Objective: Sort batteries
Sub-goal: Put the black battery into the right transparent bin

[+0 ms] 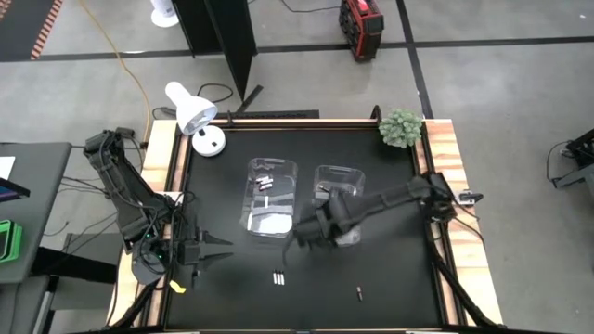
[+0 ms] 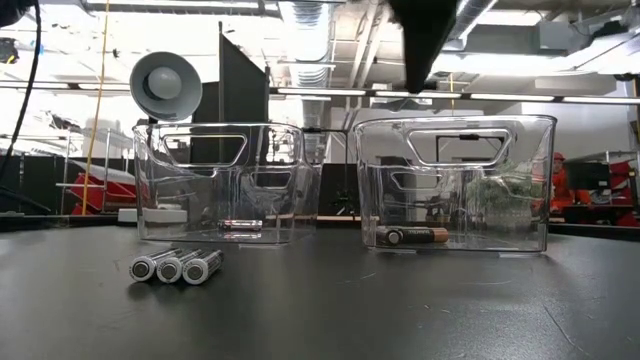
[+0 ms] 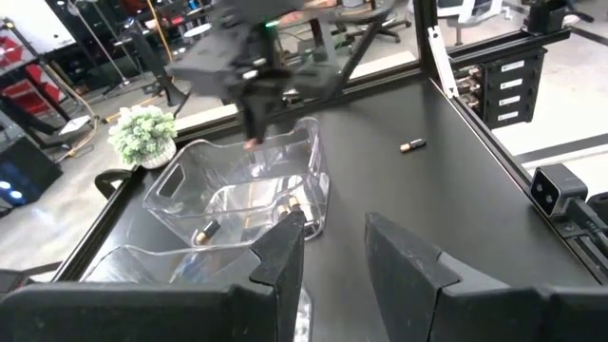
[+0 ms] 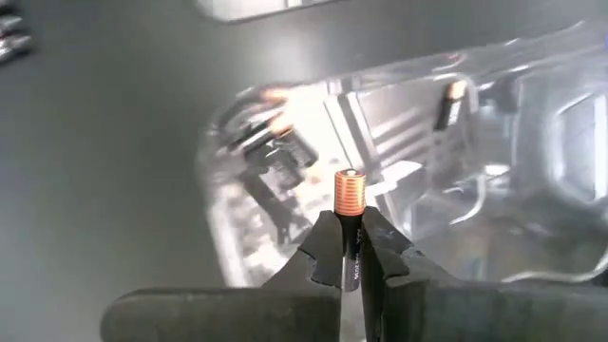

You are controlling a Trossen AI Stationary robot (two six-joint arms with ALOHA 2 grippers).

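Right wrist view: the right gripper [image 4: 350, 249] had its fingers pinched tight on a copper-top battery [image 4: 349, 195], ribbed orange end sticking up past the tips, dark body between the pads. It hung over the near edge of the right bin [image 1: 340, 186].

Progress, as I judged it: partly done. The right bin already held at least one dark, copper-ended cell [image 2: 412, 236] lying flat on its floor; the left wrist view showed what looked like three in there. The left bin [image 1: 272, 196] held a few pale cells [image 1: 264, 183]. Left to sort: three silver cells [image 2: 176, 266] lying side by side, touching, on the table in front of the left bin, and one dark cell [image 1: 359, 294] alone near the front edge, well apart from them.

Materials: batteries small, smooth, metal-ended cylinders, likely to roll. Bins clear hard plastic, rounded corners, cut-out handles, glossy and full of reflections. Table [image 1: 399, 269] matte black, wood-edged.

Left gripper [image 1: 215, 249] waited at the table's left side, fingers parted, holding nothing. A white lamp [image 1: 193, 114] and a small green plant [image 1: 401, 127] stood at the back corners.
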